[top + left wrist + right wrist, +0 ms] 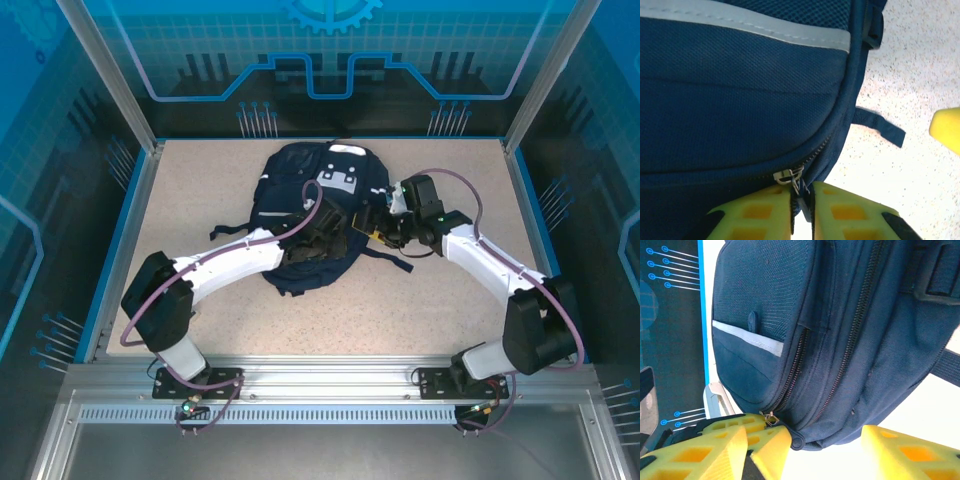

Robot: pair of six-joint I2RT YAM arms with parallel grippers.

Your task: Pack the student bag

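Your student bag [290, 180] lies flat on the speckled beige worktop [440, 290], just above the centre of the top view, with its pale patch [345, 178] facing up. Blue edging [121, 240] rims the worktop, and beyond it stand blue wall panels [320, 60] printed with circuit lines. Your left pincer [801, 202] is clamped on a zipper pull [799, 187] at the bag's edge. Your right pincer [805, 452] stands wide, with the bag's corner over its gap.

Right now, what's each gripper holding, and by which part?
The left gripper has its jaws pinching the student bag by its zipper pull; the right gripper holds nothing, jaws open.
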